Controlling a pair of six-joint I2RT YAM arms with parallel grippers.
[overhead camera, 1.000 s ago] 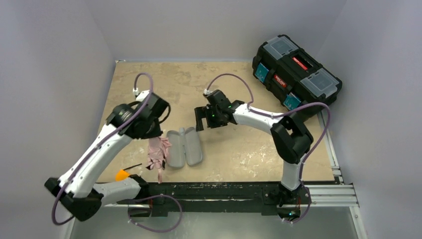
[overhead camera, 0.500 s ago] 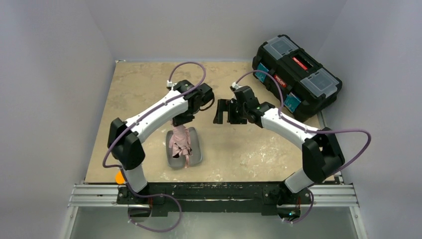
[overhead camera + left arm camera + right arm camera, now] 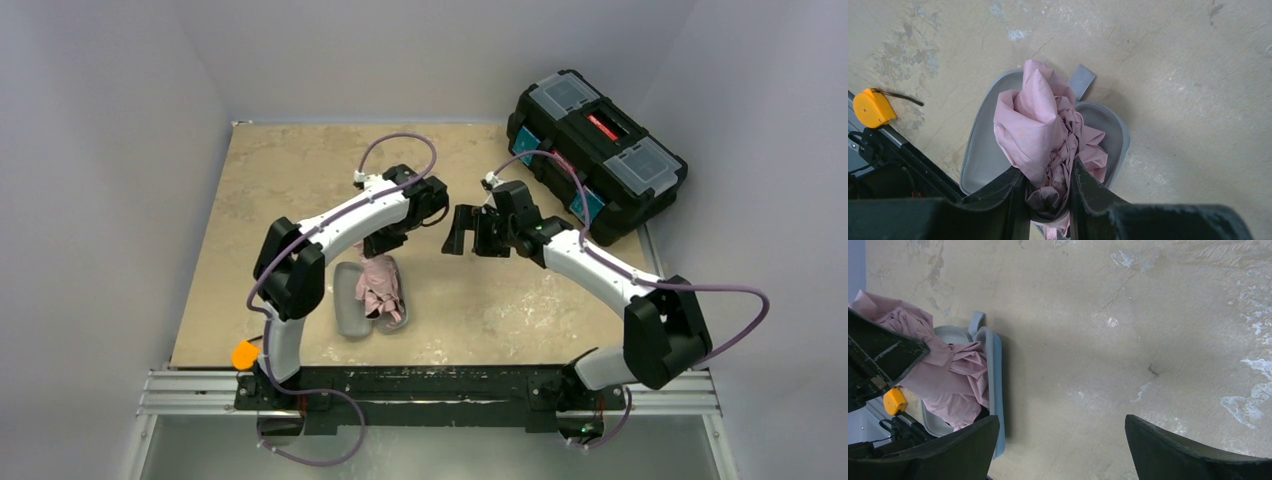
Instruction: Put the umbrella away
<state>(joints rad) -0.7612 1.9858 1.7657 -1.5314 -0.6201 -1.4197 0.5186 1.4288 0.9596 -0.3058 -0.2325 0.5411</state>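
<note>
The umbrella (image 3: pixel 380 288) is a crumpled pale pink bundle hanging over the right half of an open grey oval case (image 3: pixel 349 303) in the middle of the table. My left gripper (image 3: pixel 385 247) is above it, shut on the bundle's upper end. In the left wrist view the pink fabric (image 3: pixel 1033 120) is pinched between the black fingers (image 3: pixel 1048 172) and droops into the case (image 3: pixel 979 150). My right gripper (image 3: pixel 470 232) hovers open to the right of the case, with only bare table between its fingers (image 3: pixel 1063 419). The right wrist view shows the umbrella (image 3: pixel 950 382) at its left edge.
A black toolbox (image 3: pixel 597 150) with clear lid compartments sits at the back right corner. An orange tape measure (image 3: pixel 243 353) lies at the near left edge of the table, also seen in the left wrist view as the tape measure (image 3: pixel 870 106). Grey walls close in on both sides.
My left arm has swung from the near left to the centre, carrying the umbrella over the case and onto its right half. My right gripper has drawn back to the right.
</note>
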